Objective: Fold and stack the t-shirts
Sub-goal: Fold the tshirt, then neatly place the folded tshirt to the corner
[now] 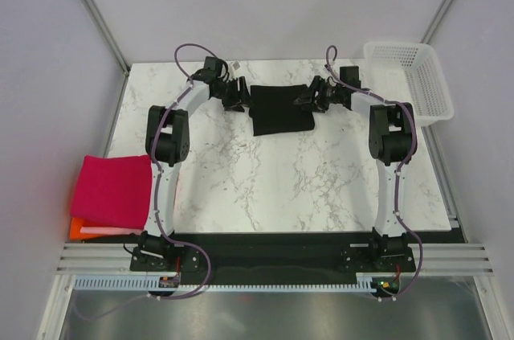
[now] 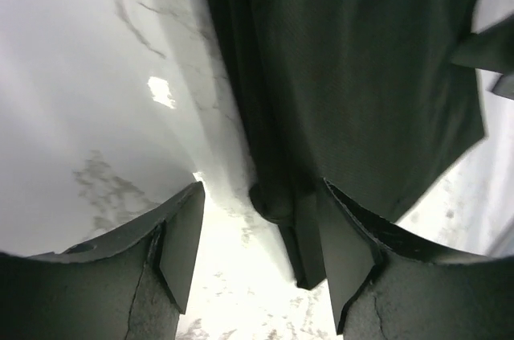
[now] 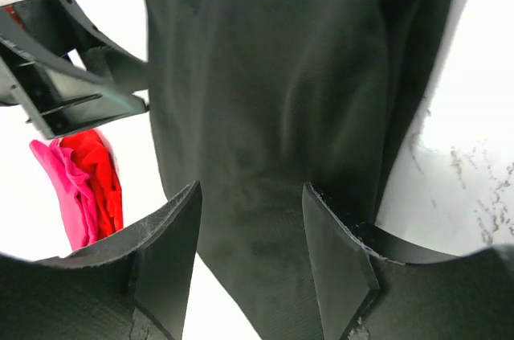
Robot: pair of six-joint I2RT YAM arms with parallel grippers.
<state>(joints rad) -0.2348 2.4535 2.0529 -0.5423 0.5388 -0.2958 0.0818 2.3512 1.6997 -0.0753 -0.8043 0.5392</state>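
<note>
Black t-shirt: folded compact, far centre of marble surface, not yet stacked. Left hand, right hand: spread wide beside it, holding nothing. Magenta-pink t-shirt (folded, atop orange t-shirt) at near-left corner.

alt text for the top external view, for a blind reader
A black t-shirt lies flat at the far middle of a marble table, the left end effector at its left edge and the right end effector at its right. A folded pink t-shirt sits near left; a white mesh basket far right.
</note>
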